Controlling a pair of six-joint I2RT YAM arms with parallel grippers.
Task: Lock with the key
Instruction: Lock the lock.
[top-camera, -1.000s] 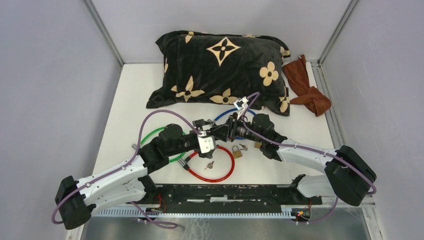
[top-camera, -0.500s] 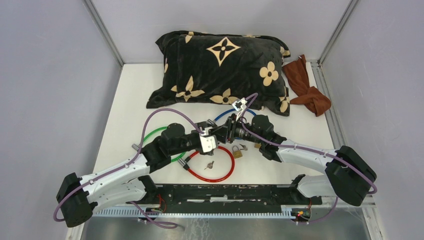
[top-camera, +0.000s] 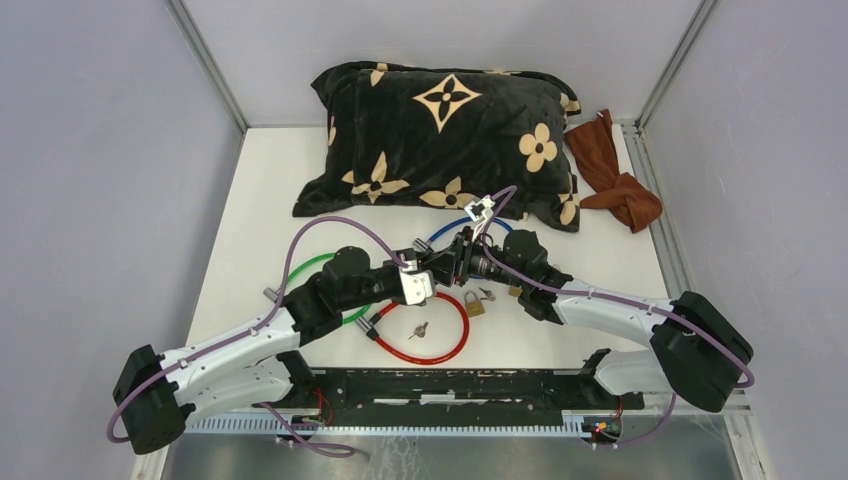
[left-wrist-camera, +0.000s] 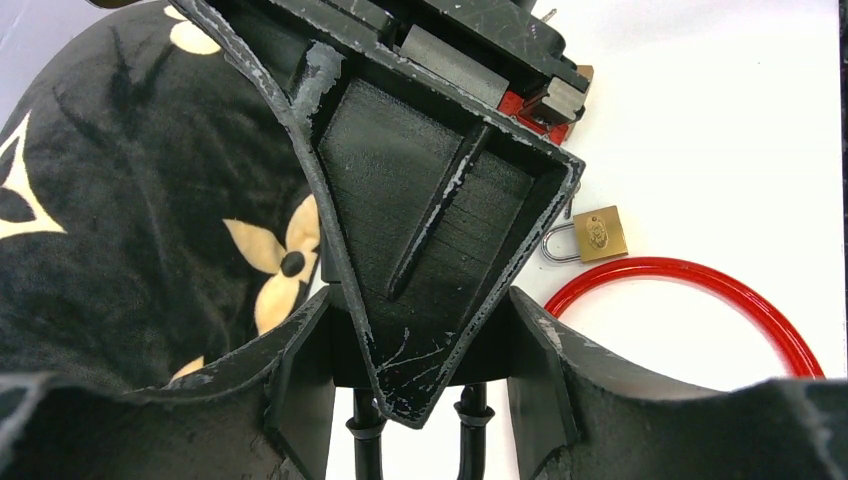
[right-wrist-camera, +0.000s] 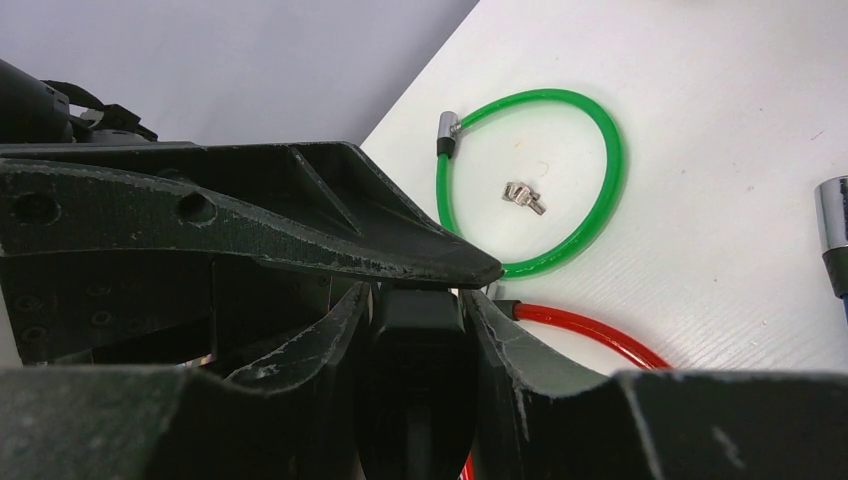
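right pincer (right-wrist-camera: 415, 300): clamped round a black lock body (right-wrist-camera: 410, 390), fingers snug on both sides. I'd guess it's a separate padlock with its own shackle, but the arms cover most of it, so can't confirm.
left pincer (left-wrist-camera: 418, 300): nosed in from the other side, fingers flanking the same black lump and the tip of the right arm's finger. Looks like it's actually pinching something, tbh.
where it's happening: mid-desk (top-camera: 270, 200), just in front of the pillow, both arms crowded onto one spot.
keys: all lying loose, none in a pincer as far as I can see. There's a loose key (top-camera: 419, 329) inside the red cable loop (left-wrist-camera: 690, 268), a second key (top-camera: 487, 294) just beside the brass padlock (left-wrist-camera: 598, 233), and a third key (right-wrist-camera: 525, 197) inside the green cable loop (right-wrist-camera: 615, 170).
done so far: lock body held steady, that's about it.
left to do: pretty much everything, imo. Pick up the right key, get it into the keyhole, turn it. Early days.
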